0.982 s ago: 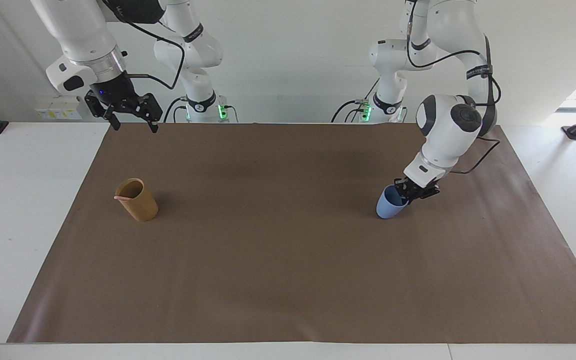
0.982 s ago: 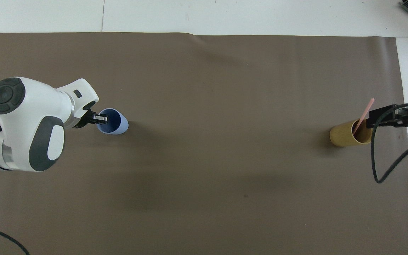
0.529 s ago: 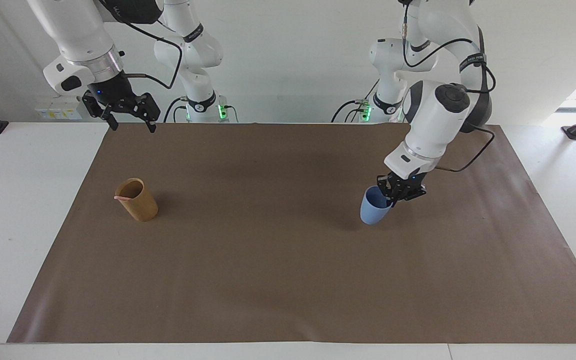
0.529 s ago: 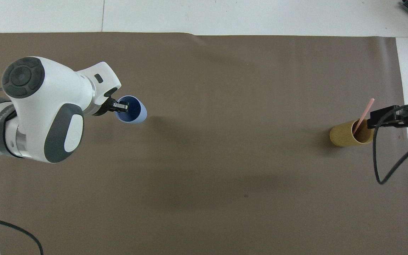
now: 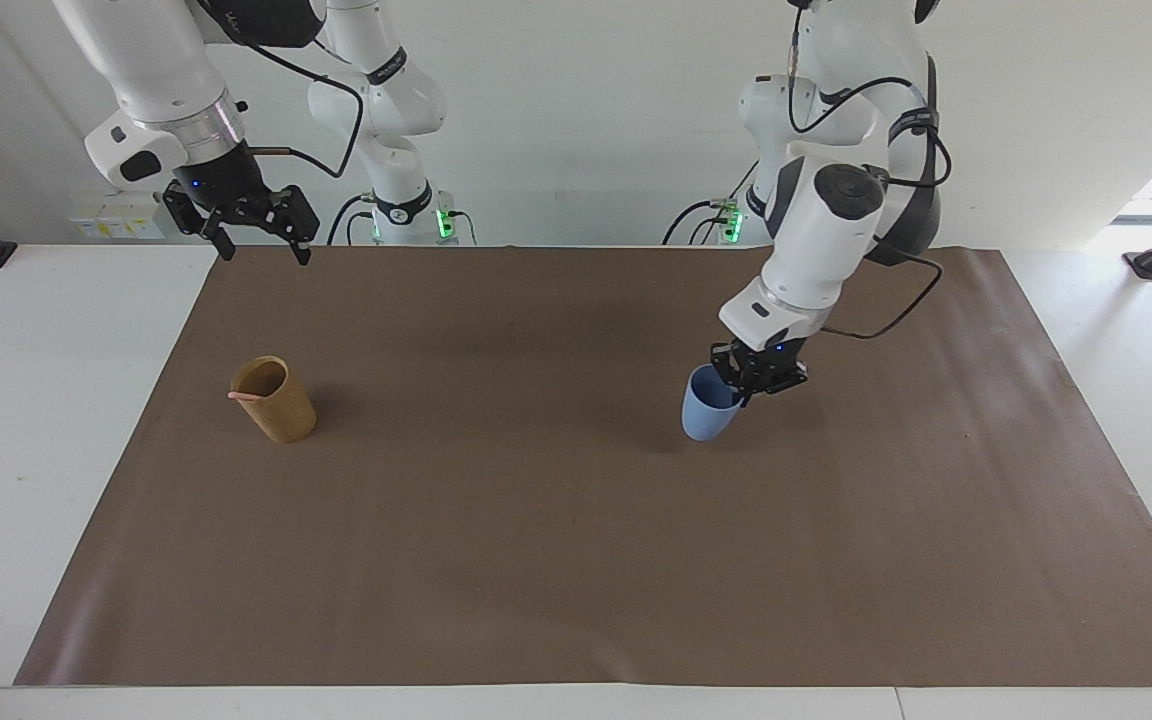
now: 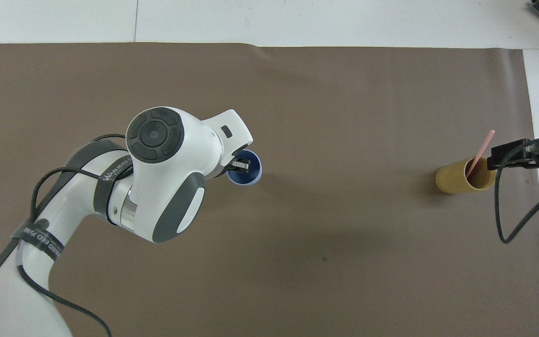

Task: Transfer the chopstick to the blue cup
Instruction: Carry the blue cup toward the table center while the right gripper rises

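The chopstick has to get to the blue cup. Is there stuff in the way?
Nothing visible lies between them. The chopstick stands in the tan cup toward the right arm's end; only bare brown mat separates it from the blue cup, gripped by its rim in the left end effector. The right end effector hangs open.

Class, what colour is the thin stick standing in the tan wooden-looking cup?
Pale pink; the chopstick shows best in the overhead view.

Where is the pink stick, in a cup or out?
In: the chopstick stands leaning inside the tan cup, its top poking above the rim.
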Robot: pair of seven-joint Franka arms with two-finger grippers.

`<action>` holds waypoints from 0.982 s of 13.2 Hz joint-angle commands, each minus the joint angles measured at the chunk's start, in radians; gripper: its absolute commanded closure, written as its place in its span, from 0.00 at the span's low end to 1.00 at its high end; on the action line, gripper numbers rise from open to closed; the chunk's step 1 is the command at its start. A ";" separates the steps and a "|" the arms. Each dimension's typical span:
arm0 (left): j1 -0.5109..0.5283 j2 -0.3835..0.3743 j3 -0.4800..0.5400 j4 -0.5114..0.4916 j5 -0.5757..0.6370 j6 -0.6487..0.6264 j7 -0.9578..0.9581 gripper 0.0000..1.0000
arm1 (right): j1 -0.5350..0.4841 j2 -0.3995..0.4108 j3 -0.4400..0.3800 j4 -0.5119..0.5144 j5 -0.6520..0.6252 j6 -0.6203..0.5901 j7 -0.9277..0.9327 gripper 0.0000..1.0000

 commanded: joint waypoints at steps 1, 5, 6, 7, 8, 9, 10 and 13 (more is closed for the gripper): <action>-0.057 0.090 0.021 0.099 -0.013 0.008 -0.040 1.00 | -0.020 -0.026 0.000 -0.029 0.020 0.002 -0.033 0.00; -0.092 0.136 0.021 0.118 -0.018 0.025 -0.055 1.00 | -0.018 -0.026 0.000 -0.029 0.020 0.004 -0.032 0.00; -0.092 0.143 0.021 0.118 -0.010 0.033 -0.057 1.00 | -0.020 -0.026 0.000 -0.028 0.020 0.004 -0.033 0.00; -0.104 0.173 0.021 0.125 -0.010 0.036 -0.066 1.00 | -0.020 -0.025 0.000 -0.026 0.020 0.004 -0.033 0.00; -0.124 0.195 0.023 0.168 -0.008 0.030 -0.086 1.00 | -0.020 -0.026 0.000 -0.028 0.021 0.005 -0.033 0.00; -0.126 0.198 0.023 0.185 -0.008 0.014 -0.087 1.00 | -0.020 -0.025 0.000 -0.029 0.021 0.014 -0.033 0.00; -0.126 0.199 0.023 0.187 -0.008 0.014 -0.087 1.00 | -0.020 -0.025 0.000 -0.031 0.020 0.021 -0.035 0.00; -0.126 0.196 0.021 0.176 -0.008 0.016 -0.087 1.00 | -0.020 -0.020 0.000 -0.039 0.020 0.094 -0.070 0.00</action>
